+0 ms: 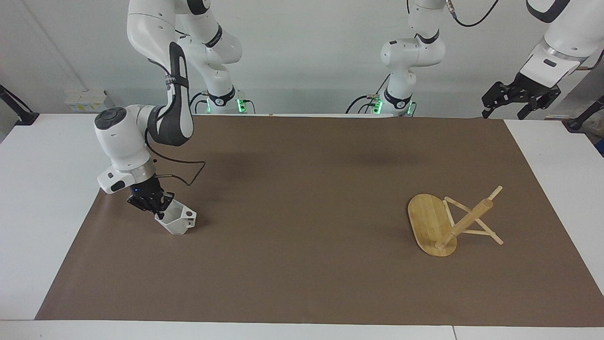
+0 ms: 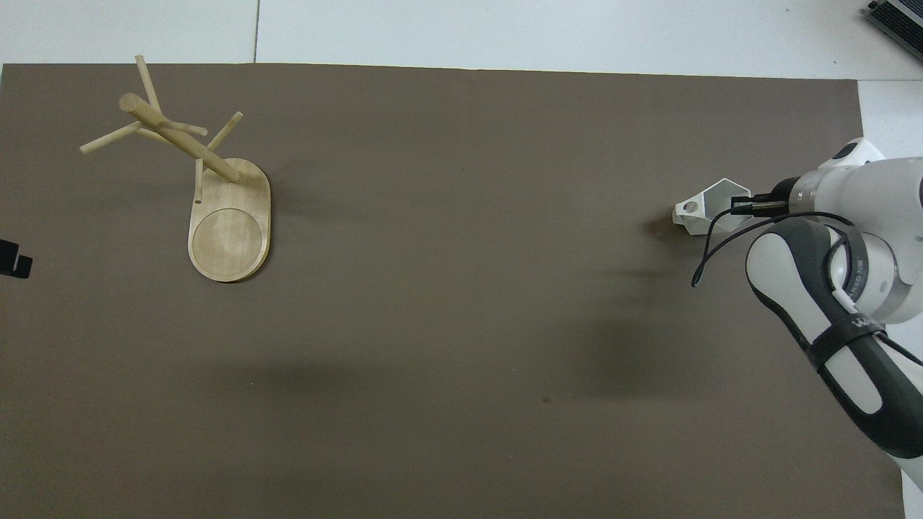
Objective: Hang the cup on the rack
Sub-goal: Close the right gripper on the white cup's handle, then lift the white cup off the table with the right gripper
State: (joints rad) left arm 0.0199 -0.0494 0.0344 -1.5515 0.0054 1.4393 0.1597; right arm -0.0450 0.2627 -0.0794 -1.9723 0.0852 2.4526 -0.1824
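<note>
At the right arm's desk end, right hand (image 1: 158,211) pinches small faceted matte white cup (image 1: 178,220) by its rim at 3 o'clock; likely light, rigid, chippable. Left hand (image 1: 518,100) waits, released.

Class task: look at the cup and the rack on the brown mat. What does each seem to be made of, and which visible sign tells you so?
The cup: matte white, sharp flat facets, no shine; probably ceramic or plastic, the look leaves it open.
The rack: pale, light wood, likely bamboo; fine grain lines show on its oval base, with a smooth, unpainted finish.
</note>
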